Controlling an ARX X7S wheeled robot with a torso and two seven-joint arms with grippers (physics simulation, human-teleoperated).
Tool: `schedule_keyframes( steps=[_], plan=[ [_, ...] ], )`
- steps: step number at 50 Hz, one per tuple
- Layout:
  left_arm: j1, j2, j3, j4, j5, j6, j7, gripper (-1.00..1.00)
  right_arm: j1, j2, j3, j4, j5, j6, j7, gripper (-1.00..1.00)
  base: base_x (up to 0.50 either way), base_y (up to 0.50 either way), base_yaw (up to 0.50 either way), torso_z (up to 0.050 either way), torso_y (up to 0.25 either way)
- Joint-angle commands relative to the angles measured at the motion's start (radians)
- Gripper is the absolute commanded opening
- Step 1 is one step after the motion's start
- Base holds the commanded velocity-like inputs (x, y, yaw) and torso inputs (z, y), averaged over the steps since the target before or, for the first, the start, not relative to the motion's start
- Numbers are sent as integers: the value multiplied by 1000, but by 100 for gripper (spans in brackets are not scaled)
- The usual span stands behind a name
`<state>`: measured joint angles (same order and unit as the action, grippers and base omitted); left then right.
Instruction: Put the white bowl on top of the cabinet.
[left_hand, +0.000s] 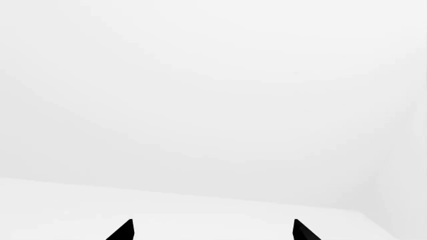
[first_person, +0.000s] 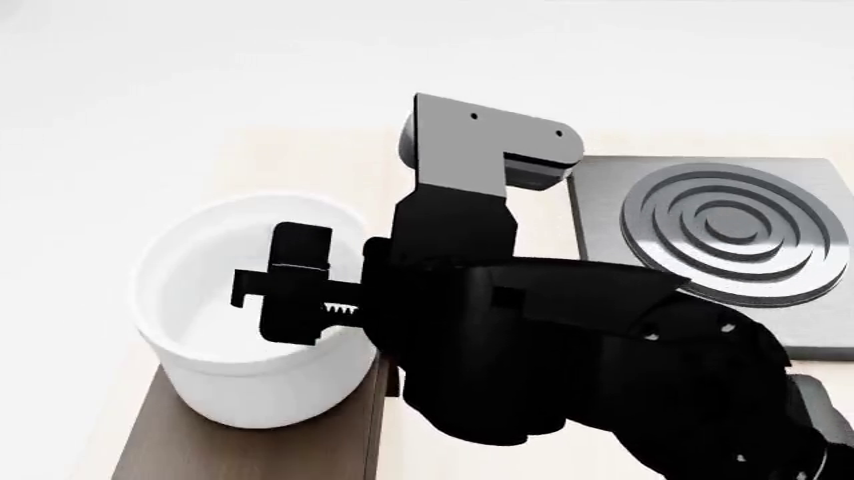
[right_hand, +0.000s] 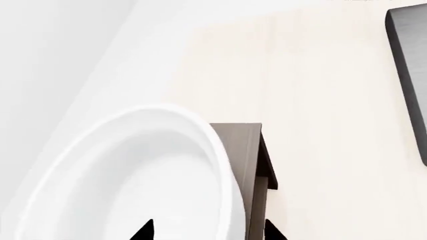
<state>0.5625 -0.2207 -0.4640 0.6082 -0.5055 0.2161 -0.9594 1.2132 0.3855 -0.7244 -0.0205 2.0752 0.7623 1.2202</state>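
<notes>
Right pincer open around the white bowl's rim, over the cabinet.
Placing step: next, raise the right pincer away; left pincer released, idle.

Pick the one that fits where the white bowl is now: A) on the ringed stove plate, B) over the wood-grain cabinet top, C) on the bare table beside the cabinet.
B: in the head view the white bowl sits over the cabinet, far from the stove plate.
</notes>
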Motion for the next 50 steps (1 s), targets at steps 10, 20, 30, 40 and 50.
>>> schedule_keyframes(
  steps=[10, 20, 30, 40, 50],
  plan=[
    [-2, -2, 1, -7, -4, 2, 2, 100, 24, -3, -16, 11, -4, 13, -17, 100, 0, 0, 0, 0, 0],
    [-2, -3, 0, -3, -3, 0, -1, 100, 37, 17, -8, -10, -16, 2, 1, 100, 0, 0, 0, 0, 0],
    [-2, -4, 1, 0, -3, -1, -2, 100, 51, 41, 9, -58, 1, -12, 40, 100, 0, 0, 0, 0, 0],
    [-2, -4, 3, 1, -2, -2, -2, 100, 66, 56, 24, -89, 18, -22, 60, 100, 0, 0, 0, 0, 0],
    [1, -4, 2, 4, -3, 0, -2, 100, 96, 96, 57, -145, 20, -43, 99, 100, 0, 0, 0, 0, 0]
  ],
)
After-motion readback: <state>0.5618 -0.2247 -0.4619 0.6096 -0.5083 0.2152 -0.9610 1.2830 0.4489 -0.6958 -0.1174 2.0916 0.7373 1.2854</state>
